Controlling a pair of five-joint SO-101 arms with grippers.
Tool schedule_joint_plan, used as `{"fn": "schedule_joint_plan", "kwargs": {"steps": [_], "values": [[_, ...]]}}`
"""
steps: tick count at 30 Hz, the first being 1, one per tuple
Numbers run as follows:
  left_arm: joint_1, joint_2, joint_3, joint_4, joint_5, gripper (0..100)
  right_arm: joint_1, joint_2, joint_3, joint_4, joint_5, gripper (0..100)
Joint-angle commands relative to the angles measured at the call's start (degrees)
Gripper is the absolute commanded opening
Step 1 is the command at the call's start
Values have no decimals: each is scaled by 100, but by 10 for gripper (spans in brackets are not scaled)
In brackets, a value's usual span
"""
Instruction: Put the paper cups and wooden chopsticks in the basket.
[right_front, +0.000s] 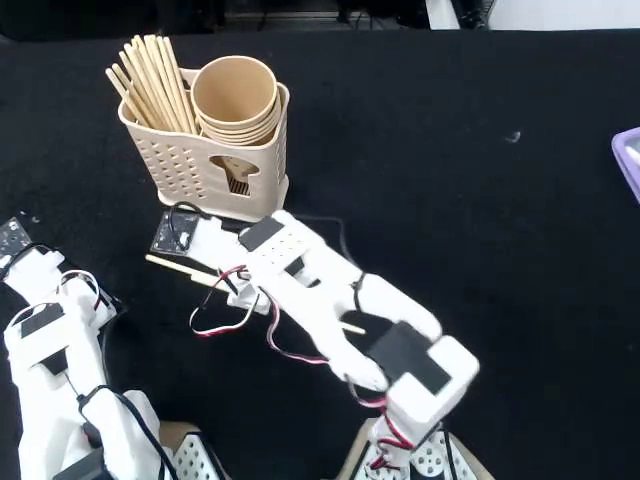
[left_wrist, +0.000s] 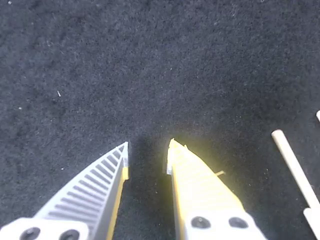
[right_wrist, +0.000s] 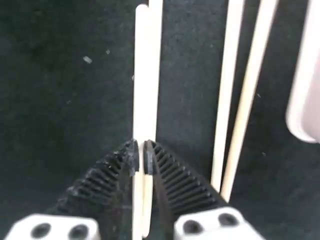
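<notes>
Nearest me, at the lower left of the overhead frame, the left claw (left_wrist: 148, 146) hangs over the black cloth (right_front: 480, 250). Its two fingers are apart with nothing between them. The blunt end of a stray chopstick (left_wrist: 292, 160) lies on the cloth at the right edge of that wrist view.

Further in, at the centre of the overhead frame, the right arm stretches low toward the upper left. The right claw (right_wrist: 140, 152) is shut at the chopsticks (right_wrist: 147, 75), which look like two pale sticks side by side at the toothed fingers. I cannot tell whether they are lifted or resting on the cloth. Two loose chopsticks (right_wrist: 232, 100) lie flat just beside them, roughly parallel.

Farthest, at the upper left, the cream perforated basket (right_front: 185, 165) stands upright. A stack of paper cups (right_front: 235, 95) fills its right side. A bundle of chopsticks (right_front: 155, 80) leans out of its left side.

I judge these sticks to be very light, stiff, thin and smooth. They should not bend or crush, but they can roll on each other and pivot in the teeth. A grip here would sit toward one end, so the long free part may swing. A hold nearer the middle would balance better. To go in, they need tipping upright above the rim.
</notes>
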Motion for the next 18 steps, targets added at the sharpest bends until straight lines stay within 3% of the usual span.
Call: {"fn": "schedule_joint_plan", "kwargs": {"steps": [1, 8, 14, 18], "values": [[66, -132, -22, -35, 0, 134, 44, -787, 338, 53, -246, 10], [66, -132, -31, -35, 0, 134, -53, -1297, 998, -343, -290, 15], [66, -132, -22, -35, 0, 134, -387, -927, 295, -475, -281, 217], [66, -132, -22, -44, 0, 134, -563, -101, -470, -466, -281, 204]]}}
